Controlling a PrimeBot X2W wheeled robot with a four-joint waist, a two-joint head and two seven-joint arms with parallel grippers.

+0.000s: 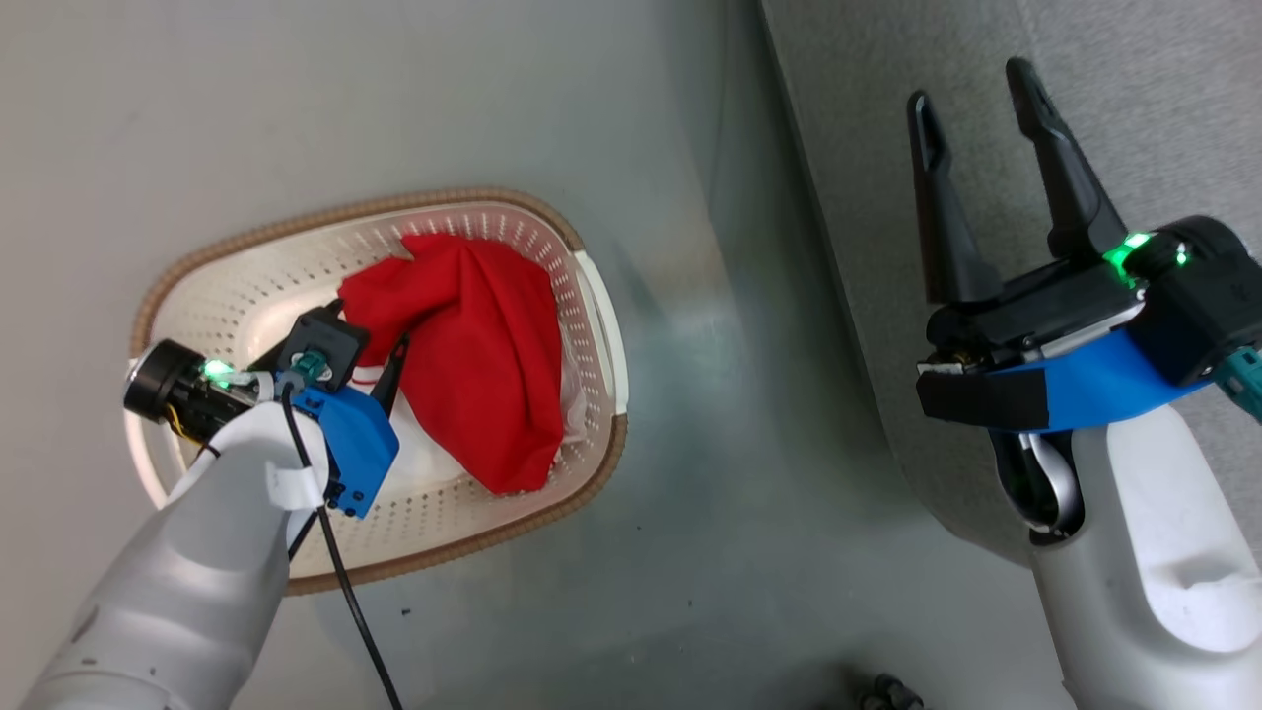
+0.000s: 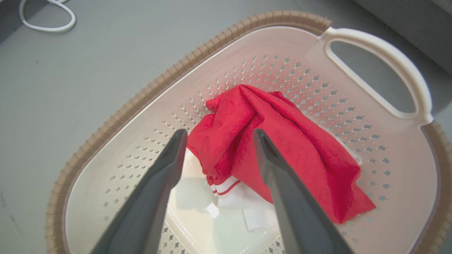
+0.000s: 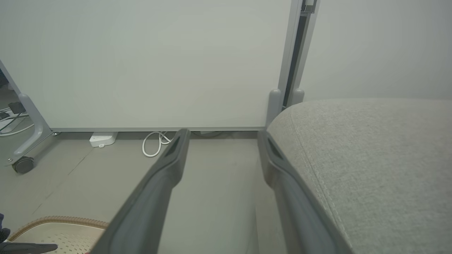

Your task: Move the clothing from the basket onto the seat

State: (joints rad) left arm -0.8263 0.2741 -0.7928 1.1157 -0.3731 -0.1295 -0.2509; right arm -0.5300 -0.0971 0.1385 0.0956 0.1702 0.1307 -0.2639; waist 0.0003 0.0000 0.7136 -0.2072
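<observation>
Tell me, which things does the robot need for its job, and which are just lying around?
For the job: red clothing, basket, grey seat, left gripper.
Just lying about: white cable loop, small white box, caster wheel.

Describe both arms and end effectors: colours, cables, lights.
The left forearm and right forearm are smooth pale grey shells. Each wrist: black housing, blue bracket, teal plug, green lights. The left end effector and right end effector each have two long dark tapered fingers. A black cable and white tag sit at the left wrist.
</observation>
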